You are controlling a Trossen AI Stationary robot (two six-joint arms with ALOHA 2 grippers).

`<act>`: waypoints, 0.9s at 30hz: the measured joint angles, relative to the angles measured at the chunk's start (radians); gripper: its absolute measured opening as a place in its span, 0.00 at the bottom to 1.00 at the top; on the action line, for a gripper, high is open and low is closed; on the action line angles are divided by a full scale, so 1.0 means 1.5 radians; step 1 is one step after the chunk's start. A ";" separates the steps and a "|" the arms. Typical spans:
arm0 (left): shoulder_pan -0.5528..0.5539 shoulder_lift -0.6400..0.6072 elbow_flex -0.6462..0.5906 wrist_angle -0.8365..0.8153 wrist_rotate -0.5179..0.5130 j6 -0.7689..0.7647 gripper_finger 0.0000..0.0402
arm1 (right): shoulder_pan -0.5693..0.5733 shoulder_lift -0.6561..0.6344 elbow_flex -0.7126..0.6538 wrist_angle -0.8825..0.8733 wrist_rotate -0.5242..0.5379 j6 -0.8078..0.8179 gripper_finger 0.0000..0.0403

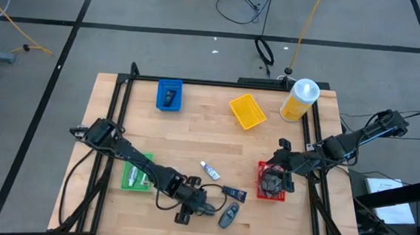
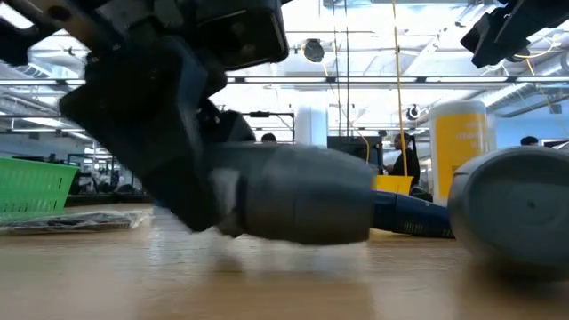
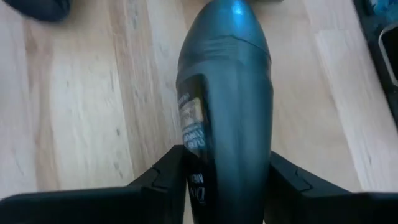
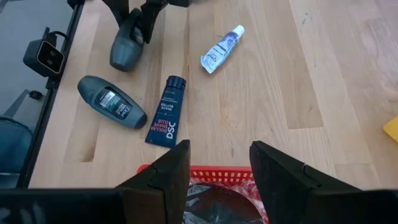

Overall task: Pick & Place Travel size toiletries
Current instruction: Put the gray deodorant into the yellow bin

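My left gripper (image 1: 204, 204) is near the table's near edge and is shut on a dark-grey oblong piece (image 3: 224, 93). A second dark-grey oblong piece (image 4: 112, 102), a dark-blue mini tube (image 4: 165, 118) and a small white tube (image 4: 222, 48) lie flat on the wood close by. My right gripper (image 4: 219, 155) hangs open over the red tray (image 1: 273, 187), which holds dark wrapped items (image 4: 214, 202). It touches nothing. My left gripper pinches the dark-grey oblong piece between its two fingers (image 3: 165, 180), on the labelled end (image 3: 199, 168). The fingers lie along the piece, and its rounded end (image 3: 233, 18) points away from them. It lies about level, low over the wood (image 2: 302, 200). Whether it rests there I cannot tell.
A green tray (image 1: 136, 173) with white tubes sits by the left arm. A blue tray (image 1: 169, 95), a yellow tray (image 1: 247, 110) and a large yellow bottle (image 1: 300, 99) stand along the far side. Bare wood lies between them and the loose items.
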 joint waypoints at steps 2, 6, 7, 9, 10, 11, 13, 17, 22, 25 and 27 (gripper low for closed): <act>0.000 0.000 0.000 0.007 0.000 0.000 0.32 | 0.000 0.000 0.000 0.001 0.000 0.001 0.39; 0.000 -0.011 -0.001 0.012 0.000 0.000 0.32 | 0.000 0.000 0.000 0.001 -0.001 0.002 0.39; 0.000 -0.015 -0.001 0.008 0.000 0.001 0.32 | 0.000 0.000 0.000 0.001 -0.001 0.002 0.39; 0.000 -0.019 -0.001 0.003 -0.001 0.003 0.31 | 0.000 0.000 -0.001 0.001 -0.002 0.002 0.39; 0.000 -0.022 -0.001 0.004 -0.002 0.004 0.31 | 0.000 0.000 -0.001 0.002 -0.002 0.002 0.39; 0.000 -0.023 -0.001 0.002 -0.003 0.004 0.31 | 0.000 0.000 -0.001 0.002 -0.002 0.002 0.39; 0.000 -0.023 -0.001 0.004 -0.003 0.002 0.31 | 0.000 0.000 -0.001 0.002 -0.002 0.002 0.39; 0.000 -0.023 -0.001 0.003 -0.002 -0.002 0.31 | 0.000 0.000 -0.001 0.007 -0.002 0.002 0.39; 0.007 -0.034 0.000 0.001 -0.003 -0.002 0.31 | 0.002 0.000 -0.001 0.052 -0.004 -0.039 0.39; 0.017 -0.052 0.000 -0.010 -0.005 -0.002 0.31 | 0.003 0.000 -0.001 0.098 -0.005 -0.099 0.39; 0.026 -0.065 0.000 -0.010 -0.008 -0.001 0.31 | 0.002 0.000 -0.001 0.123 -0.005 -0.136 0.39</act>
